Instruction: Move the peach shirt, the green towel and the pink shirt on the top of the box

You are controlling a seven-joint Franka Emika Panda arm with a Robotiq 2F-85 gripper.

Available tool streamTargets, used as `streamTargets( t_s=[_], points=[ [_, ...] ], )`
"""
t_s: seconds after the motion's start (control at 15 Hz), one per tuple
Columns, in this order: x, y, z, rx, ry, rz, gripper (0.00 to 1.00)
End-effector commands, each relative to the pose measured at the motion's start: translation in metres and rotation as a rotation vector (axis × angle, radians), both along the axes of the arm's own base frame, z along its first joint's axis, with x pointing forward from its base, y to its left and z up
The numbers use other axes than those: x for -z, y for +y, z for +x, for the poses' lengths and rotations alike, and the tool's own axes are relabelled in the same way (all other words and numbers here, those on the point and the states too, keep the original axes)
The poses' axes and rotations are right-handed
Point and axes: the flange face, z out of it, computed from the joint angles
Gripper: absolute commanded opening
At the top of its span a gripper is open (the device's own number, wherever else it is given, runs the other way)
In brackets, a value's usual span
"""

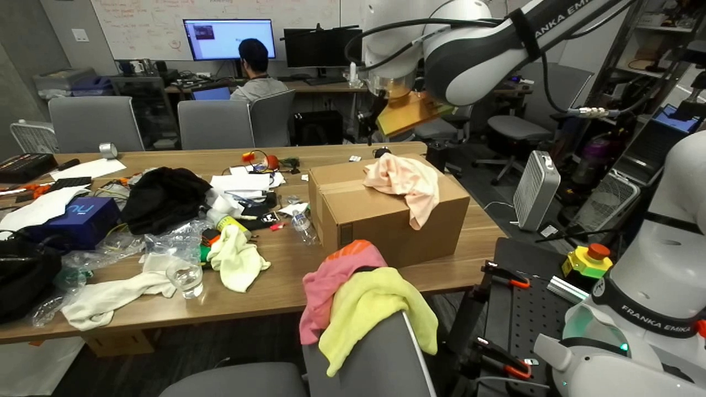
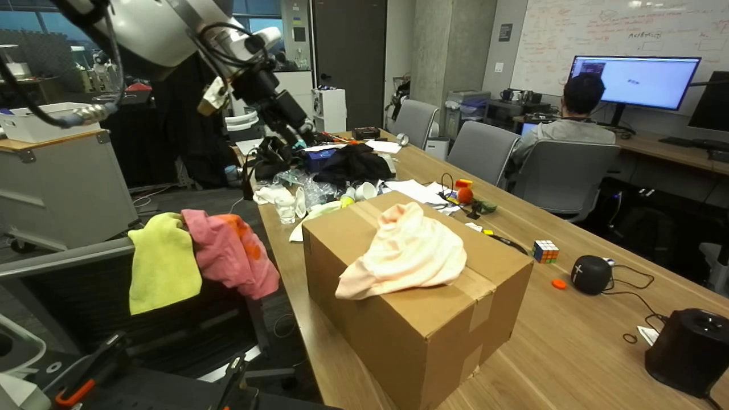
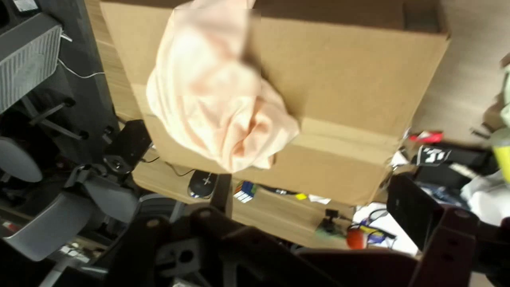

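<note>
The peach shirt (image 1: 411, 179) is lying crumpled on top of the box (image 1: 386, 231), one end draping over the long side; I am counting it as placed. The green towel (image 1: 375, 309) and the pink shirt (image 1: 331, 281) are hanging over the chair back (image 1: 386, 358), near the table (image 1: 284, 286), the towel partly overlapping the shirt in an exterior view.

Handling: I am judging the green towel the easier next piece. It is looking light, soft, thick and hardly slippery, with nothing to break. I am favouring a pinch on its ridge, where it is folding over the chair's top edge, gathering cloth only and no frame. The pink shirt is looking limper; I am reckoning on its upper fold, away from the towel, since a shared pinch would probably be dragging both. I am expecting loose ends to be trailing in any lift.

The gripper (image 3: 310, 187): in the wrist view I am seeing its fingers standing wide apart, pinching nothing.
</note>
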Motion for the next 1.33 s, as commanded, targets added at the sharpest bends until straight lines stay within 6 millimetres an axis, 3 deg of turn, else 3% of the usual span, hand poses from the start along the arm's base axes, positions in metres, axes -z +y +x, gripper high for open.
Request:
streamTargets(
  t_s=[0.0,0.33,0.67,1.27],
  points=[
    [0.015,0.06,-0.028,-0.158,0.085,0.086,1.0],
    [0.049,0.121,-0.067,-0.354,0.263,0.184,1.0],
    [0.082,0.157,-0.105,-0.489,0.456,0.329,1.0],
    [0.099,0.217,-0.154,-0.65,0.641,0.509,1.0]
  ],
)
